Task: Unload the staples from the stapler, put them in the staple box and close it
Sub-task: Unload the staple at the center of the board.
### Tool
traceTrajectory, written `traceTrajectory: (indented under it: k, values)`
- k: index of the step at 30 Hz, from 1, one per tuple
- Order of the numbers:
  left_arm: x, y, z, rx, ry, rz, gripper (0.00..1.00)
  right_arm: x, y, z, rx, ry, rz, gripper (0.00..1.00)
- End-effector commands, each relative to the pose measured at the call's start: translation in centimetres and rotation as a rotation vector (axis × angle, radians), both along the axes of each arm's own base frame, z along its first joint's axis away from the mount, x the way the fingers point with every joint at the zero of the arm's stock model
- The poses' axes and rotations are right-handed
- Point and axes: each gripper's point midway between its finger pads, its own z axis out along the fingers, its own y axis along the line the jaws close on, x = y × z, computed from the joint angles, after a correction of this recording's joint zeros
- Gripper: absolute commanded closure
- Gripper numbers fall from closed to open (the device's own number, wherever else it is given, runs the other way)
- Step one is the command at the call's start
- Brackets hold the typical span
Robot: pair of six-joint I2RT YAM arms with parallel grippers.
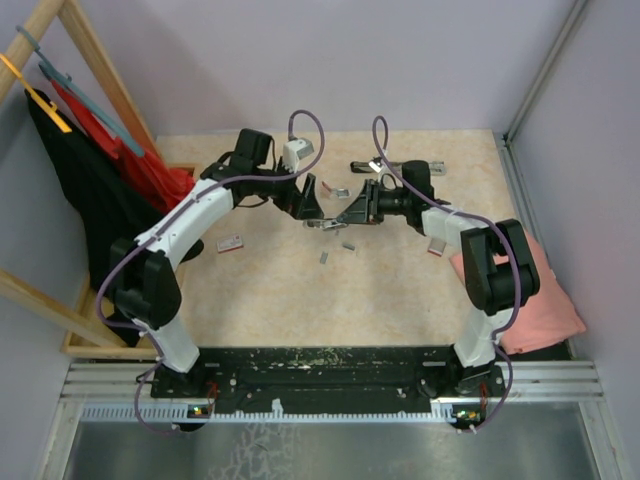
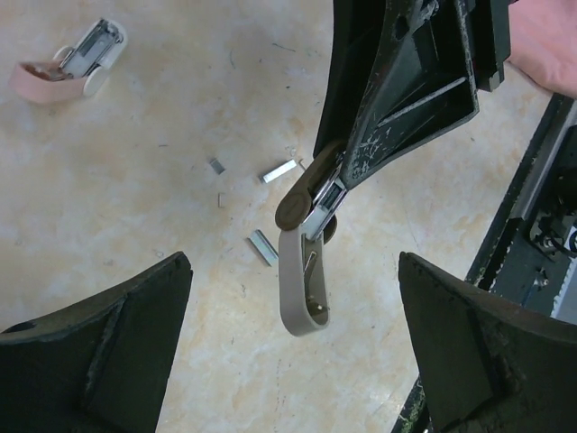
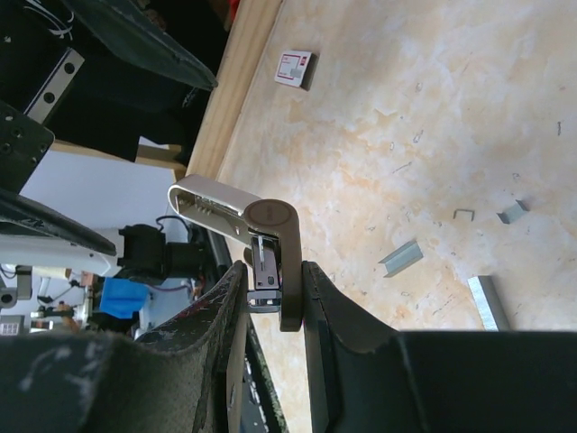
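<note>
right end effector (image 3: pixel 270 290) clamps small beige plastic mini stapler (image 3: pixel 270 236), hinged open; left end effector (image 1: pixel 310 200) gapes empty. loose dull-grey metal staple strips (image 3: pixel 401 257): likely light, brittle, slippery; pinch long sides.

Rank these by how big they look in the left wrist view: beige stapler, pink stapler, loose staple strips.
1. beige stapler, but it hangs nearer the camera, so its lead is unsure.
2. pink stapler.
3. staple strips, clearly smallest.
</note>
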Motion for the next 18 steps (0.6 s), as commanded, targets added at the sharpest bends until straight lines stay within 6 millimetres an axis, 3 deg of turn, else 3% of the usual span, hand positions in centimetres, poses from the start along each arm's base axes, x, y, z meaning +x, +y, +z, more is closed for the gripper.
traceTrajectory:
  k: [1,18]
  values:
    - [-0.2,-1.3,-0.9,-0.03,0.045,-0.091,0.0,-0.3,0.3,4.0,0.058,-0.131,0.047,0.75]
    - [-0.8,-3.0,-3.0,-0.08,0.18,-0.205,0.01,-0.7,0.4,4.6,0.062,-0.193,0.087,0.76]
